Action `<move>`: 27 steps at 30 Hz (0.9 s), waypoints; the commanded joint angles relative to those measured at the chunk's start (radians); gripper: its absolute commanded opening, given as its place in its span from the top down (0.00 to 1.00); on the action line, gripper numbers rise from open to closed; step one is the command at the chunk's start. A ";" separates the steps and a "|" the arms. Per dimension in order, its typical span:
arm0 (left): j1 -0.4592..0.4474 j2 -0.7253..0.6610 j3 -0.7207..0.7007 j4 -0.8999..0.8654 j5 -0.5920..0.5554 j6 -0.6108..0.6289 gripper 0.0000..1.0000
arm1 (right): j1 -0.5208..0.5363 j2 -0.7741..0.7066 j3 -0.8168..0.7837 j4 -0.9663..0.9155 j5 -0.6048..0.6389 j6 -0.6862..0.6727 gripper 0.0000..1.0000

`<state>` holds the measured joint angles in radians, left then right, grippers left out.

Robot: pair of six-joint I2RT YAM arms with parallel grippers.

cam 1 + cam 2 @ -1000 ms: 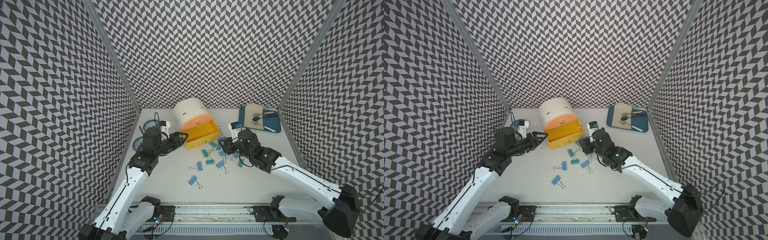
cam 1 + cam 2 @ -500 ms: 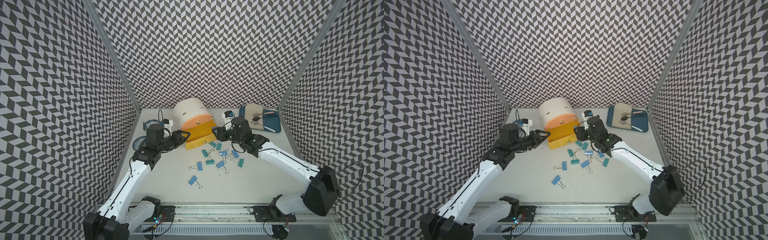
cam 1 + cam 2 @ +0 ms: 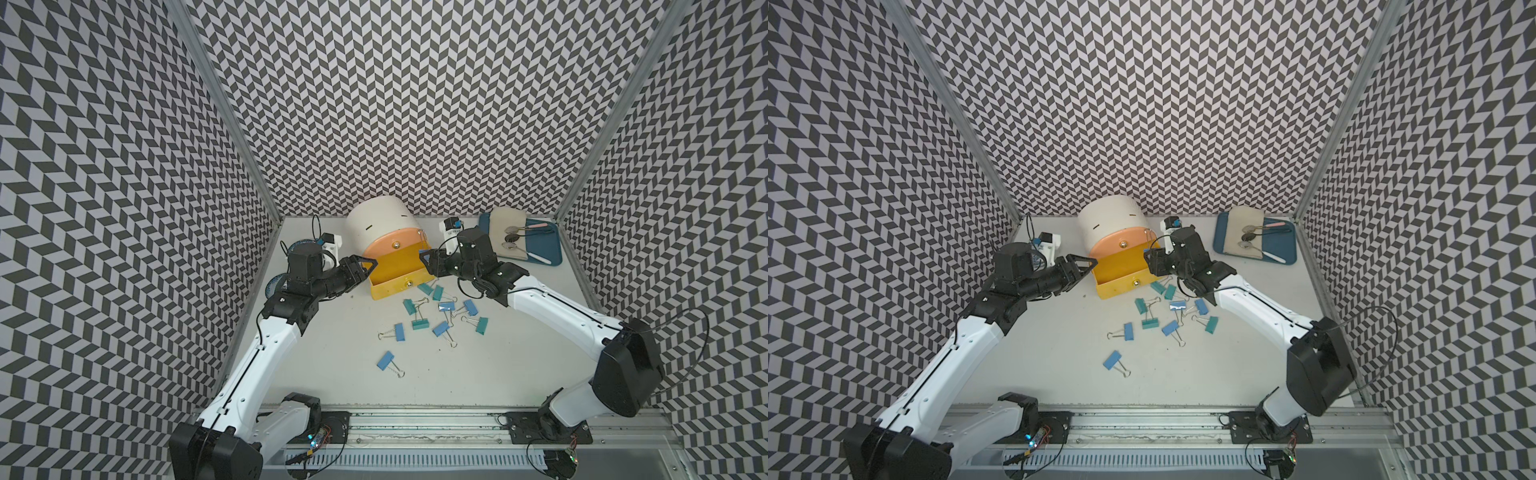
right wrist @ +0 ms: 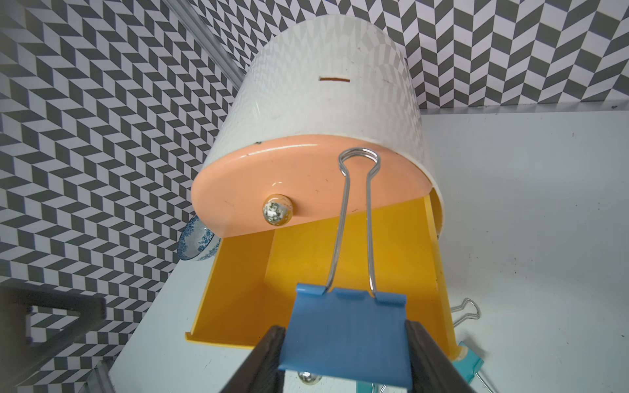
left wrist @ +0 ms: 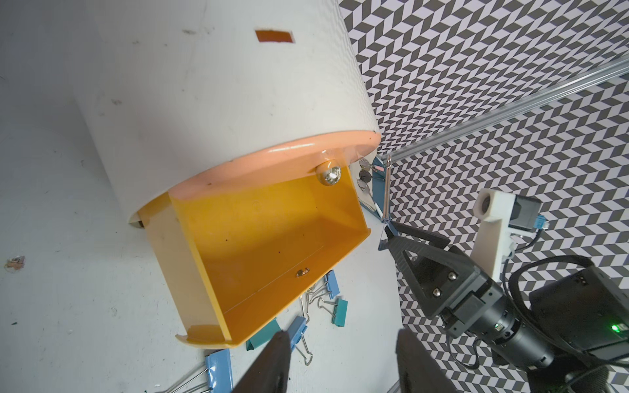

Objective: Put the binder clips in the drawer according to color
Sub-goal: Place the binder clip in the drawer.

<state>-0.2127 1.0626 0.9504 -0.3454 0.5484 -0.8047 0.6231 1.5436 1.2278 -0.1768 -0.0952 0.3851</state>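
The right end effector point(image 4: 343, 343), clenched on a blue binder clip point(image 4: 347, 326), hangs at the side wall of the open yellow drawer point(image 3: 395, 289); let go here, the clip could strike that wall or the pink front point(image 4: 306, 177) above and fall onto the counter point(image 3: 332, 374); the left end effector point(image 3: 370, 266), released and empty, sits at the opposite wall.

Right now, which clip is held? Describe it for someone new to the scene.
Find the cream cabinet at the back with its yellow drawer pulled open. At that drawer's edge the right gripper pinches a blue clip by its body. Unlike the loose clips scattered on the table, it is off the surface.
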 commanded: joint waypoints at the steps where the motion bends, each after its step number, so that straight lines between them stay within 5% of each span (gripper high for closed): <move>1: 0.010 0.002 0.015 0.020 0.022 0.015 0.46 | -0.005 0.019 0.034 0.066 -0.020 0.001 0.41; 27: 0.039 -0.043 -0.009 -0.017 0.020 0.042 0.46 | -0.005 -0.105 -0.033 0.059 0.013 -0.014 0.26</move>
<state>-0.1802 1.0447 0.9501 -0.3470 0.5697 -0.7921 0.6231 1.4986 1.2308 -0.1516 -0.1009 0.3832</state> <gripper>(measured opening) 0.541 0.736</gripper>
